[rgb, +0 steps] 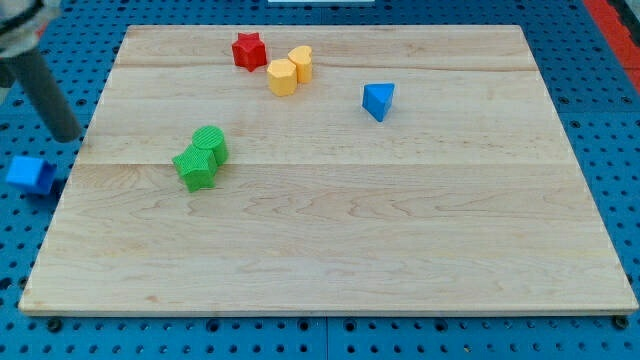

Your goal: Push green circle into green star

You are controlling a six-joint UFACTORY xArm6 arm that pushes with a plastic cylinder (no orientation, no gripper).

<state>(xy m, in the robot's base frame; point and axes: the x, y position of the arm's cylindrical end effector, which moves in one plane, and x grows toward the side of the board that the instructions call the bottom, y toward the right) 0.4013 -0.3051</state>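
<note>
Figure: Green circle (212, 141) and green star (194, 167) already touching at the tabletop's (400, 250) 9 o'clock side, circle at 1 o'clock of the star; I judge the push done or needing only a light closing nudge from 1 o'clock. Both are ridged, bright green. My tip (66, 136) sits off the board's edge at 9 o'clock, well apart from them. The arm carries no gripper, only a rod

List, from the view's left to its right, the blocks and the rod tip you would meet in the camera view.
Blue cube off the board → my tip → green star → green circle → red star → yellow blocks → blue triangle.
</note>
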